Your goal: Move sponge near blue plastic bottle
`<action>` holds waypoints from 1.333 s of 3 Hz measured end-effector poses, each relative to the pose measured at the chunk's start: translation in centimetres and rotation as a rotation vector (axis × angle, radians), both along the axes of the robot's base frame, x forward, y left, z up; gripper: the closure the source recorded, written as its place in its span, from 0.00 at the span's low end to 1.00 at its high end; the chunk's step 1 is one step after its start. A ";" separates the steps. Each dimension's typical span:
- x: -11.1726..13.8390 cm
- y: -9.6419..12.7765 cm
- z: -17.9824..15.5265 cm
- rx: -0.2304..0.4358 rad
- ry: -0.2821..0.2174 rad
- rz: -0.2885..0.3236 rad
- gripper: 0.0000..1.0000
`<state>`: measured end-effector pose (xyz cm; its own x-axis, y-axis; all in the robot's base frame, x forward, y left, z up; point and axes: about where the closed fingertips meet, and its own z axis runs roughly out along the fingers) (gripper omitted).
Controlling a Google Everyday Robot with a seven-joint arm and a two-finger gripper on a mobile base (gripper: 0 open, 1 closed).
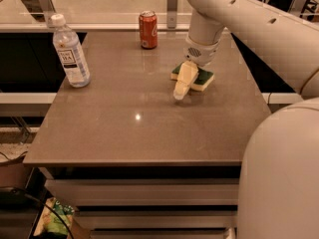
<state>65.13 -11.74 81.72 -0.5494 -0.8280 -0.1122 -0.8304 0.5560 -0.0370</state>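
The sponge (202, 79), dark green on top with a pale yellow body, lies flat on the right part of the brown table (124, 133). My gripper (181, 86) hangs from the white arm and reaches down at the sponge's left front edge, covering part of it. Its tip is at or just above the table surface. The blue plastic bottle (71, 51), clear with a white cap and a white label, stands upright at the table's far left, well away from the sponge.
A red soda can (148, 30) stands at the back middle of the table. A glass rail with metal posts (172, 4) runs behind the table. My white arm and body (279, 173) fill the right side. Drawers sit below the front edge.
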 end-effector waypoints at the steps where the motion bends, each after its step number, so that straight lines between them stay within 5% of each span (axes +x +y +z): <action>1: 0.1 0.1 -0.2 0.001 -0.002 0.001 0.18; 4: 0.3 0.2 0.3 0.003 -0.003 0.002 0.87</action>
